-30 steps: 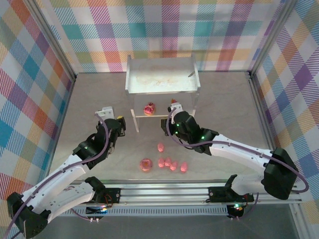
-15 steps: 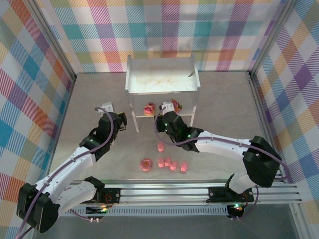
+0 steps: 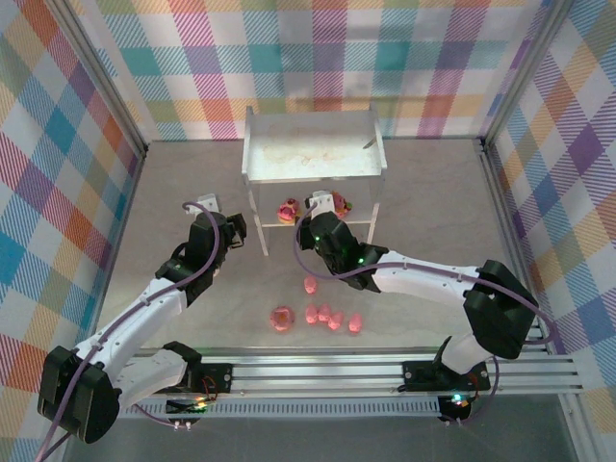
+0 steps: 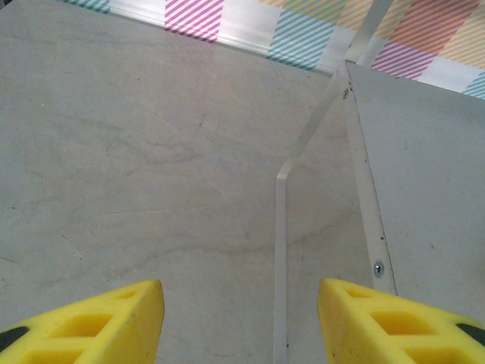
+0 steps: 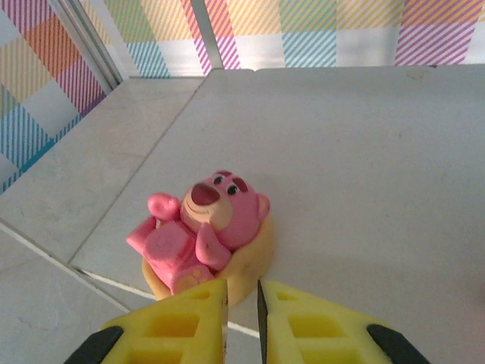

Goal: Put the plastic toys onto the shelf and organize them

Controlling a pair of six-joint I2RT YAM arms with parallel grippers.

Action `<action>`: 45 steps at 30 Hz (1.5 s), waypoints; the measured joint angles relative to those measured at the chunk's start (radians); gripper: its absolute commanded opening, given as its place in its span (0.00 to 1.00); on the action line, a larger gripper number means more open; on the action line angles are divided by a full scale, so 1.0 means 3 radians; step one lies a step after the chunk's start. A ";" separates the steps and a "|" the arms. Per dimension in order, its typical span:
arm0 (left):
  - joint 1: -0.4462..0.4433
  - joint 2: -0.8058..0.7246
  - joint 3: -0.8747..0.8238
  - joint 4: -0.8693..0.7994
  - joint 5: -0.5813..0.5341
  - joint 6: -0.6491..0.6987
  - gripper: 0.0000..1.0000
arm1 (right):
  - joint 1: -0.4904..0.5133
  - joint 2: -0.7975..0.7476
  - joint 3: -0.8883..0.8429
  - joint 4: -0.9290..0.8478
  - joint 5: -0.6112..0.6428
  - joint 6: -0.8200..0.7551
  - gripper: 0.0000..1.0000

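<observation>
Shelf [image 3: 313, 154] top hides lower tier; left fingers [image 4: 91, 318] apart, empty; right fingers [image 5: 174, 322] near-closed, empty.

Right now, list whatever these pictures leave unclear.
Top view: shelf top covers the lower tier's back.
Top view: table toys too small to identify.
Right wrist view: right gripper covers the near edge of the pink bear; contact unclear.
Left wrist view: left gripper fingers cut off by the bottom edge.

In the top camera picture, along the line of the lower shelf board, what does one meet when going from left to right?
left claw → pink bear toy → right claw → reddish toy
</observation>
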 measured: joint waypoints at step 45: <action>0.0019 0.0020 0.0000 0.0003 0.0025 0.0015 0.57 | -0.0280 0.0284 0.0252 0.0000 -0.0456 -0.0100 0.26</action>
